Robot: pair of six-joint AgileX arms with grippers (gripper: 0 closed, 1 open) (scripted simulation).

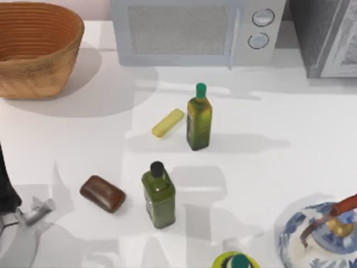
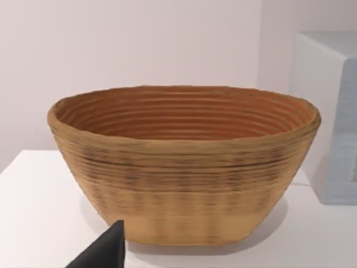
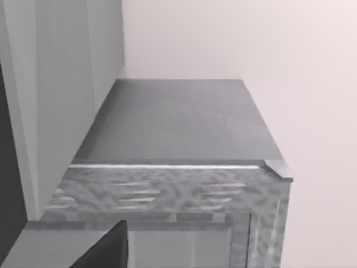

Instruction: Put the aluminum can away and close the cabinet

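Note:
The aluminum can is out of view. The cabinet (image 1: 321,39), a dark grey speckled box with a pale framed door panel, stands at the table's back right corner, cut off by the frame. The right wrist view looks down on the cabinet (image 3: 178,123): its flat dark top and speckled front edge, with a dark part of my right gripper (image 3: 109,248) low in the picture, above and in front of the cabinet. My left arm (image 1: 6,190) sits at the table's front left. A dark part of my left gripper (image 2: 103,251) faces a wicker basket (image 2: 184,167).
A wicker basket (image 1: 33,50) sits at the back left, a white microwave (image 1: 195,30) at the back middle. Two green oil bottles (image 1: 199,117) (image 1: 158,195), a yellow bar (image 1: 167,123) and a brown block (image 1: 102,193) occupy the middle. A blue-white teapot (image 1: 321,237) and a yellow-green round object (image 1: 236,261) sit along the front.

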